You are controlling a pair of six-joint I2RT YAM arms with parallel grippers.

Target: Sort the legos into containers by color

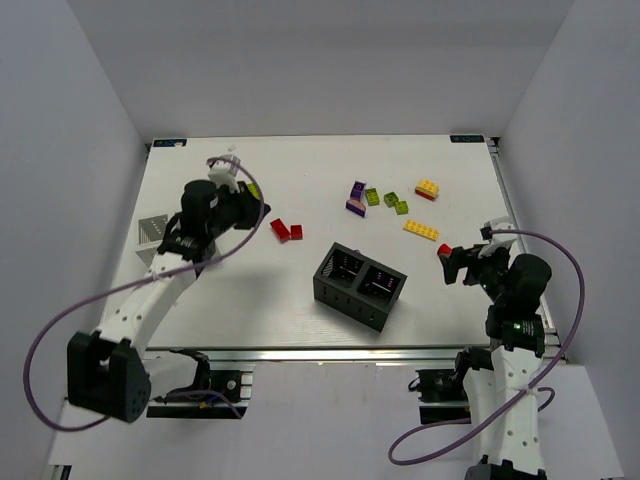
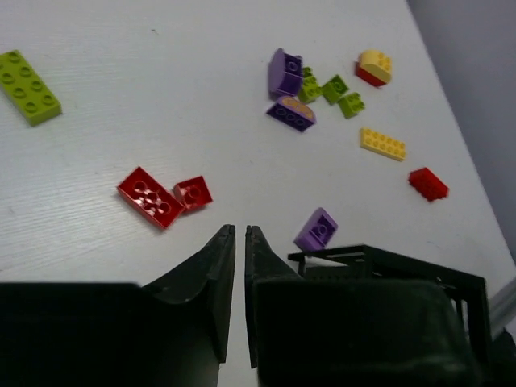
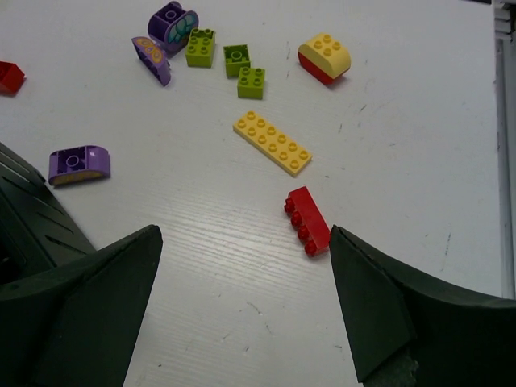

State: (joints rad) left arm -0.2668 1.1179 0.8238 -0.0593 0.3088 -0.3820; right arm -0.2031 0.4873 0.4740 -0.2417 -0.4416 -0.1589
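Note:
My left gripper [image 1: 255, 205] is shut and empty above the table; two red bricks [image 2: 161, 196] lie just beyond its tips [image 2: 239, 234]. A long lime brick [image 2: 29, 86] lies far left. My right gripper [image 3: 246, 238] is open and empty, with a red brick [image 3: 307, 219] on the table by its right finger. Further off lie a yellow plate [image 3: 272, 142], three small lime bricks [image 3: 238, 64], two purple pieces [image 3: 165, 32] and a yellow-on-red brick [image 3: 325, 58]. A purple brick [image 3: 78, 164] lies beside the black box [image 1: 360, 285]; something purple shows inside its cells.
The white/grey box [image 1: 153, 232] stands at the table's left edge, under my left arm. The black box sits tilted at the front middle, between the two arms. Grey walls close in the table on three sides.

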